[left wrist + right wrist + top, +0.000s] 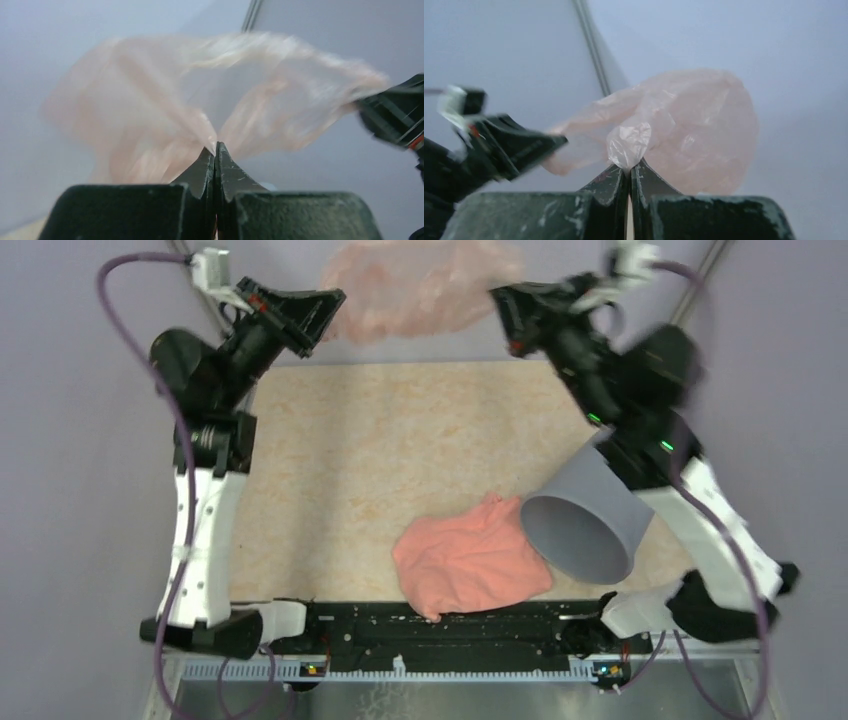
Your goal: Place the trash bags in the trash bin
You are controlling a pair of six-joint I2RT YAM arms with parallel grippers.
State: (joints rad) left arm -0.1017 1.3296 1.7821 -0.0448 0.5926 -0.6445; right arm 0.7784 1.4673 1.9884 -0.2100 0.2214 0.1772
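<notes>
I saw the thin, crinkly, see-through pale pink plastic bag (420,285) stretched in the air between both arms, high over the far edge of the speckled beige table (400,440). The left gripper (215,150) was pinched tight on one edge of the film. The right gripper (629,167) was likewise clamped on a puckered bit of the opposite edge.

The smooth grey round plastic bin (590,502) lay tipped on its side by the right arm, well apart from the bag. Its mouth sat just beside an opaque salmon-pink crumpled sheet (470,560).

I judged the bag nearly weightless, limp and slippery (it would billow or tear sooner than resist), so edge pinches like these looked the right hold.

Only the overhead view showed the bin and the sheet. The wrist views alone showed film actually caught between the closed jaws, though the left one was blurred.
</notes>
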